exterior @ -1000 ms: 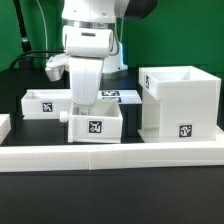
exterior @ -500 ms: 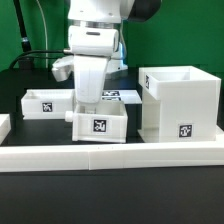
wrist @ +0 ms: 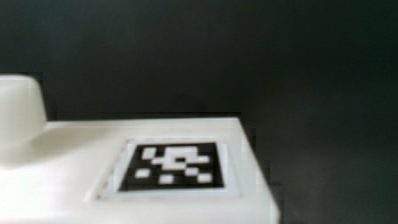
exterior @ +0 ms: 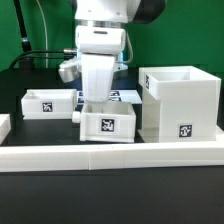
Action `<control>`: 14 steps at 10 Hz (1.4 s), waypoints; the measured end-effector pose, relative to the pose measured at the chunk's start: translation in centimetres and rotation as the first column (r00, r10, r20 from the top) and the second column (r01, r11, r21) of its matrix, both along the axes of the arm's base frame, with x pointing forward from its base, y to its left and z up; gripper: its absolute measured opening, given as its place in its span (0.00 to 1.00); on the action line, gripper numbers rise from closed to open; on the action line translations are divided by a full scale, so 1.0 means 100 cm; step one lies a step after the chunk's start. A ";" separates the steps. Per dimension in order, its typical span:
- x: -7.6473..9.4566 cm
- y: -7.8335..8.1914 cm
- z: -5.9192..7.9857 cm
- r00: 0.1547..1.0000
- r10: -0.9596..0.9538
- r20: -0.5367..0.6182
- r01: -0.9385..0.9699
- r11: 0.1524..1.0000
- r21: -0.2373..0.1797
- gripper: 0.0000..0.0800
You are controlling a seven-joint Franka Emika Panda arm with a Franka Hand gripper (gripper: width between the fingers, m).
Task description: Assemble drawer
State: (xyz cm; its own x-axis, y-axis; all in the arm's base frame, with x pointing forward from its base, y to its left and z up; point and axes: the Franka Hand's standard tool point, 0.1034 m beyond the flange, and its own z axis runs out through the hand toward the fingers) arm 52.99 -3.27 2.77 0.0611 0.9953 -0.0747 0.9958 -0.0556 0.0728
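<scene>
My gripper (exterior: 101,103) reaches down into a small white tray (exterior: 110,126) with a tag on its front and a knob (exterior: 78,115) on its side. It appears shut on the tray's back wall, and its fingertips are hidden by the tray. The large white housing (exterior: 180,102), open at the top, stands just to the exterior view's right of this tray. A second small tray (exterior: 48,103) sits to the exterior view's left. The wrist view shows a white tagged surface (wrist: 175,166) and a white knob close up, and dark table top, with no fingers in sight.
The long low white border wall (exterior: 110,156) runs along the front. The marker board (exterior: 128,95) lies flat behind the held tray. A green backdrop and cables are at the back on the exterior view's left.
The gripper and the small tray have moved together toward the exterior view's right, closer to the housing. The second tray and the housing have not moved.
</scene>
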 end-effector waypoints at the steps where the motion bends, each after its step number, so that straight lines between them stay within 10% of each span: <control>1: 0.004 0.003 -0.002 1.000 0.007 -0.008 -0.007 1.000 -0.002 0.05; 14: 0.007 0.018 -0.010 0.997 0.061 -0.037 -0.061 0.998 -0.013 0.05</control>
